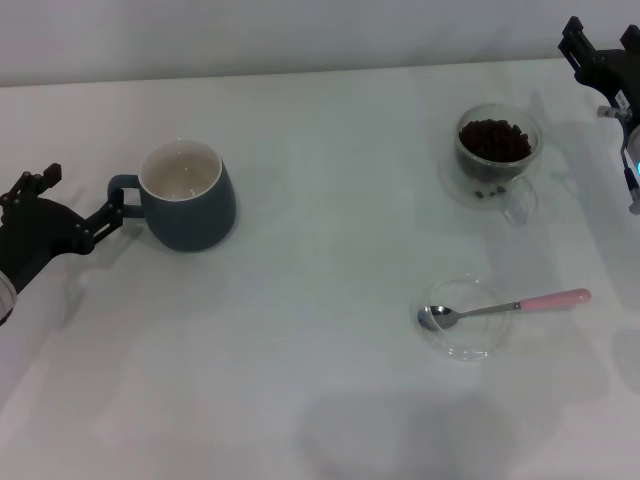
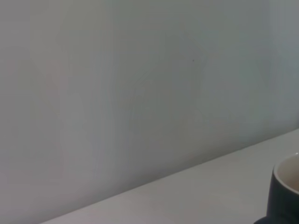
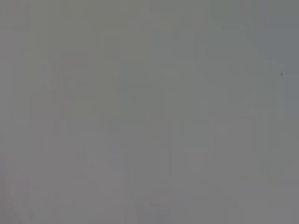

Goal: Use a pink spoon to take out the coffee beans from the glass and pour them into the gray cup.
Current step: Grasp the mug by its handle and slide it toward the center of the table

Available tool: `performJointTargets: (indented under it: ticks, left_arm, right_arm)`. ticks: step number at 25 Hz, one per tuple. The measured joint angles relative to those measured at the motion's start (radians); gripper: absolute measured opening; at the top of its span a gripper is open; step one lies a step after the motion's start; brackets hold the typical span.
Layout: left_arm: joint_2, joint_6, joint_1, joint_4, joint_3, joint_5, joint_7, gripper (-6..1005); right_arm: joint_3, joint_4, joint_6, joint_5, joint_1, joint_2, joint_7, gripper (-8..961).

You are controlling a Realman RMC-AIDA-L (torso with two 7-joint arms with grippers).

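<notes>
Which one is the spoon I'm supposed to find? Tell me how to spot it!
Look at the white table, on the robot's right side, nearer than the glass of coffee beans. A flat clear saucer lies there, and the spoon rests across it, bowl in the saucer, handle pointing right. It is the only thing with a pink handle.

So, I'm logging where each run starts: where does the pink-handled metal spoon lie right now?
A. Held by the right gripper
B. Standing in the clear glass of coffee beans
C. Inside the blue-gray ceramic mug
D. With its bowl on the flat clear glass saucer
D: the pink-handled metal spoon lies flat with its bowl on the flat clear glass saucer, its handle sticking out past the rim, with neither gripper near it.
</notes>
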Motion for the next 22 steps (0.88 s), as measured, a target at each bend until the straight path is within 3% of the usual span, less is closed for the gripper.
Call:
performJointTargets:
  ticks: [22]
  left_arm:
    - [-0.010,0.042,-0.030,-0.007,0.000,-0.015,0.000,772]
  right_arm:
    - [0.001,0.011,0.000,0.004,0.011,0.000,0.000,840]
